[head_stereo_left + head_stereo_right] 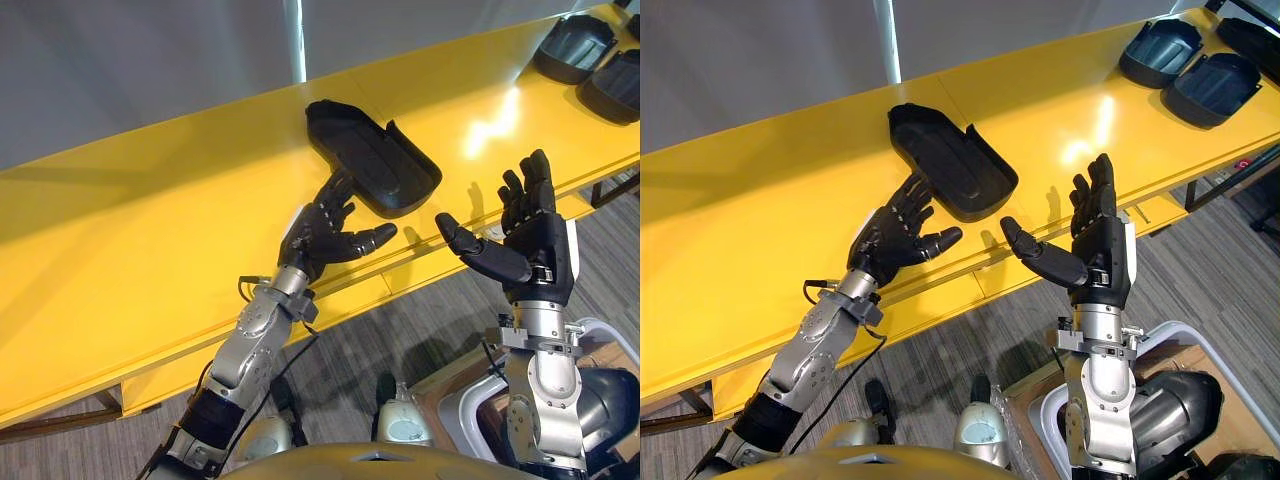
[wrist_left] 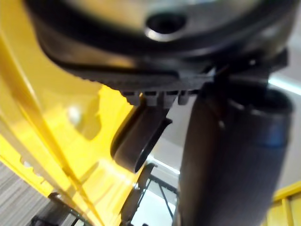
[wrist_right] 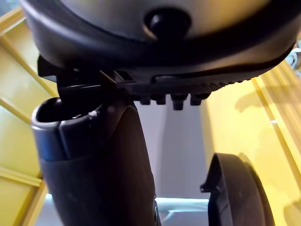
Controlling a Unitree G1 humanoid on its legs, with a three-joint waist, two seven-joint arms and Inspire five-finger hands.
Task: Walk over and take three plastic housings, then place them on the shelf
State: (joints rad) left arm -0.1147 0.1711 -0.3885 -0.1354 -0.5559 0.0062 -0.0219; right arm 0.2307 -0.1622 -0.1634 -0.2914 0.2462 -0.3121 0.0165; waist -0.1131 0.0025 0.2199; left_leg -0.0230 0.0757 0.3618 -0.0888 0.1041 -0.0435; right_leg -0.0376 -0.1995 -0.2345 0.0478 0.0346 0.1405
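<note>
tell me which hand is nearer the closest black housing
Left. The left hand reaches the near edge of the housing; the right hand is raised open, apart, to its right.

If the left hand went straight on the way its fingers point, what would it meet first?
The black plastic housing on the yellow shelf, at its near end. The left hand looks very close to it, perhaps touching; depth is unclear.

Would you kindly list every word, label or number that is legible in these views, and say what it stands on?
No text can be read.
Black housing by the left hand: no print visible.
Two farther housings: no print visible.
Yellow shelf: a small reddish mark at its front edge, too small to read.
</note>
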